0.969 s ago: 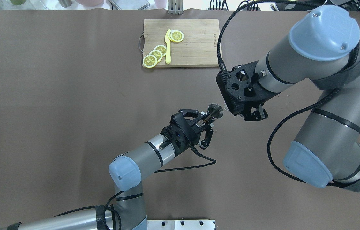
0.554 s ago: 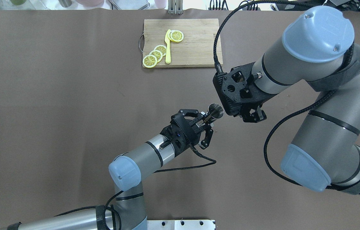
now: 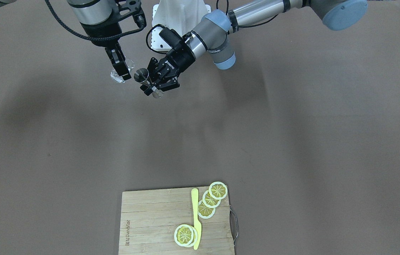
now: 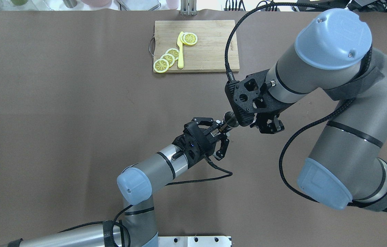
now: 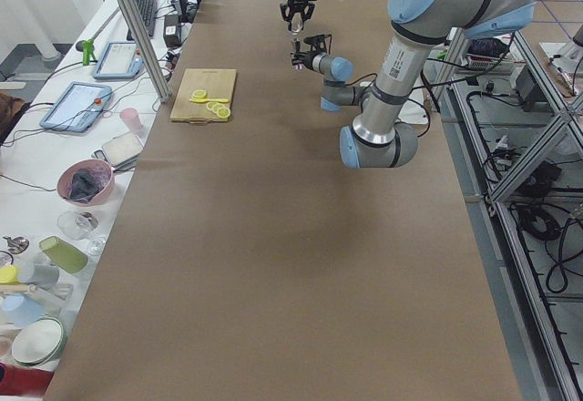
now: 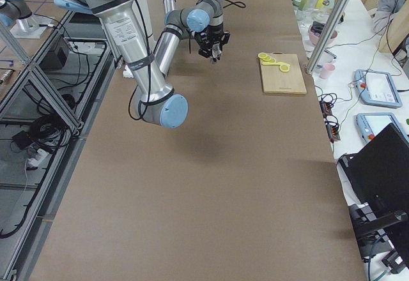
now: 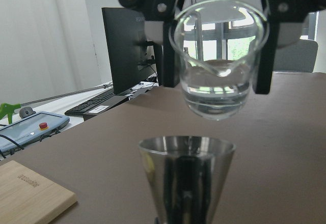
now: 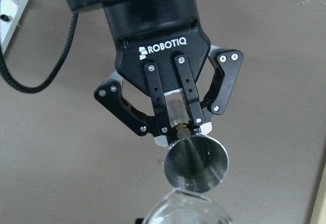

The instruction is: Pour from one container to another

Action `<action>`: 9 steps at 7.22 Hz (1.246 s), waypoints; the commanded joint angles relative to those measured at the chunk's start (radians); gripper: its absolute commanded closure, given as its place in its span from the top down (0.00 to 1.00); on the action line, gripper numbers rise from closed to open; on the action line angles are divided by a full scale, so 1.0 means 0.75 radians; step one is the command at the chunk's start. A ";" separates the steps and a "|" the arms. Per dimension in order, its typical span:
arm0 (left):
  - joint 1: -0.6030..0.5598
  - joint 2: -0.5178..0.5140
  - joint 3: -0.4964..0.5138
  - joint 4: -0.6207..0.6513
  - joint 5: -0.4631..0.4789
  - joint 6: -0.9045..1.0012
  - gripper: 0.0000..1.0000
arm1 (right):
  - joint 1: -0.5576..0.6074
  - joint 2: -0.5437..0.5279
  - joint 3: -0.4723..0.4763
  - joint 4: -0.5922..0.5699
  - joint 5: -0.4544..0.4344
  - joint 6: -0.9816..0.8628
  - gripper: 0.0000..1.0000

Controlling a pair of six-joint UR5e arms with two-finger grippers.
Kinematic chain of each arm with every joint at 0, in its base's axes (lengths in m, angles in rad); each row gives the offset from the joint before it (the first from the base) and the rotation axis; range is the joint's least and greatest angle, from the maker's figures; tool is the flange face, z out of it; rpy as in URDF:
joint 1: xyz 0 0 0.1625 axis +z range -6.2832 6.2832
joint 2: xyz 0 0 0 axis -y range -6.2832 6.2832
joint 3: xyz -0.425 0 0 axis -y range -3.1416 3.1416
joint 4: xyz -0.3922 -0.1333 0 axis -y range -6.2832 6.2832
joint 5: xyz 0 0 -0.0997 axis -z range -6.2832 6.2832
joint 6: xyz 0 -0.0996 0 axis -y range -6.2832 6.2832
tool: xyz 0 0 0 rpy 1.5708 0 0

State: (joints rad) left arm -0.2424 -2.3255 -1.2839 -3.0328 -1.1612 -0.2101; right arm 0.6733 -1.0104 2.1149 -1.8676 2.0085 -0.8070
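A steel jigger (image 4: 229,118) stands upright with its mouth open upward, and my left gripper (image 4: 219,129) is shut on its lower cone. In the right wrist view the jigger (image 8: 196,164) is seen from above and looks empty, below the left gripper (image 8: 181,126). My right gripper (image 3: 119,69) is shut on a clear glass cup (image 7: 220,61) holding a little clear liquid. The cup hangs upright just above and behind the jigger (image 7: 186,175). In the overhead view my right wrist hides the cup.
A wooden cutting board (image 4: 210,51) lies at the table's far side, with several lemon slices (image 4: 166,59) and a yellow knife (image 4: 180,51) on it. Cups and bowls (image 5: 55,255) crowd a side bench beyond the table's far edge.
My right arm has moved left with the cup, and its wrist now overlaps the jigger's rim in the overhead view. The left arm and jigger have stayed still.
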 commanded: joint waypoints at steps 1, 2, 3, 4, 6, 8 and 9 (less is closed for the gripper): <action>0.000 0.000 0.002 0.000 0.000 0.002 0.00 | -0.002 0.018 0.005 -0.054 -0.001 0.002 0.00; 0.000 0.000 0.002 0.000 0.000 0.002 0.00 | -0.002 0.034 0.001 -0.081 -0.005 0.002 0.00; 0.000 0.000 0.002 0.000 0.000 0.000 0.00 | -0.002 0.048 0.003 -0.111 -0.025 0.002 0.00; 0.000 0.000 0.004 0.000 0.000 0.002 0.00 | -0.004 0.069 0.001 -0.158 -0.048 0.002 0.00; 0.000 0.000 0.004 0.000 0.002 0.002 0.00 | -0.016 0.091 0.003 -0.213 -0.090 0.000 0.00; 0.000 0.000 0.004 0.002 0.002 0.002 0.00 | -0.057 0.102 -0.001 -0.242 -0.158 -0.004 0.00; 0.000 0.000 0.004 0.002 0.002 0.002 0.00 | -0.071 0.112 -0.004 -0.263 -0.187 -0.006 0.00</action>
State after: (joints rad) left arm -0.2424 -2.3260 -1.2809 -3.0317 -1.1598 -0.2086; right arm 0.6363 -0.9343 2.1138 -2.0477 1.8990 -0.8098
